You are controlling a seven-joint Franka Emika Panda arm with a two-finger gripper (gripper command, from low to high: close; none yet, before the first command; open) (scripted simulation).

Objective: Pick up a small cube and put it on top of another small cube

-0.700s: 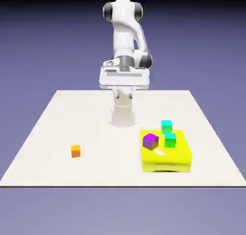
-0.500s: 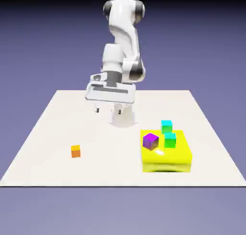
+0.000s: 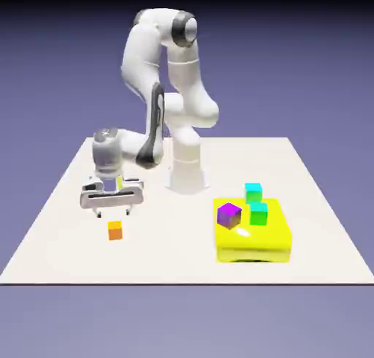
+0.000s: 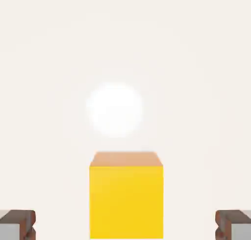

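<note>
The arm bends down toward the exterior view's left, and the gripper (image 3: 112, 210) hangs just above the orange cube (image 3: 115, 230), apart from it. The fingers point down at the table (image 3: 66, 203) and stand wide apart, with nothing between them. In the hand view the cube (image 4: 126, 195) sits low in the middle of the picture, its top face bright yellow in the light and a narrow strip of its side face orange. The two grey fingertips (image 4: 17, 224) show only at the bottom corners, far out on either side of the cube, with bare table between each tip and the cube's sides. A round bright glare lies on the table just beyond the cube in that view. The orange cube rests flat on the table, alone, on the exterior view's left part and toward the near edge. Well apart from it, on the exterior view's right, lies a yellow block (image 3: 253, 240). A purple cube (image 3: 229, 215) stands on the block's left part, turned at an angle, and a green cube (image 3: 258, 212) stands on the block beside it. Another green cube (image 3: 253, 191) sits just behind the block; whether it rests on the table or on the block cannot be told.
</note>
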